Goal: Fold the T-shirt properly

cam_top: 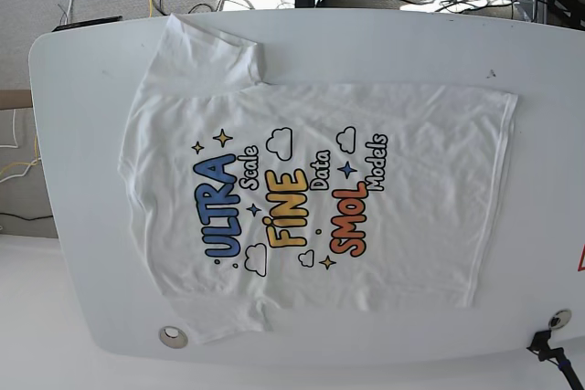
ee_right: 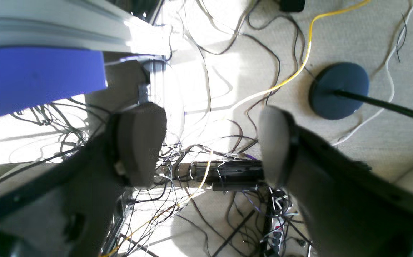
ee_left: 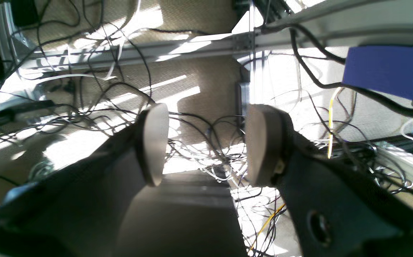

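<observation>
Print side up, the T-shirt [cam_top: 311, 198] lies spread across the white worktop [cam_top: 82, 253], while left pincer [ee_left: 206, 142] and right pincer [ee_right: 210, 142] gape empty above floor cables [ee_right: 206, 71].

The T-shirt [cam_top: 311, 194] lies flat across most of the white counter [cam_top: 82, 116], print up, with nothing standing on it, so passage above it is open. Bare strips run along the counter's edges. A round metal fitting [cam_top: 171, 336] sits flush by one edge, and a dark clamp with cable [cam_top: 548, 346] sits at a corner.
</observation>
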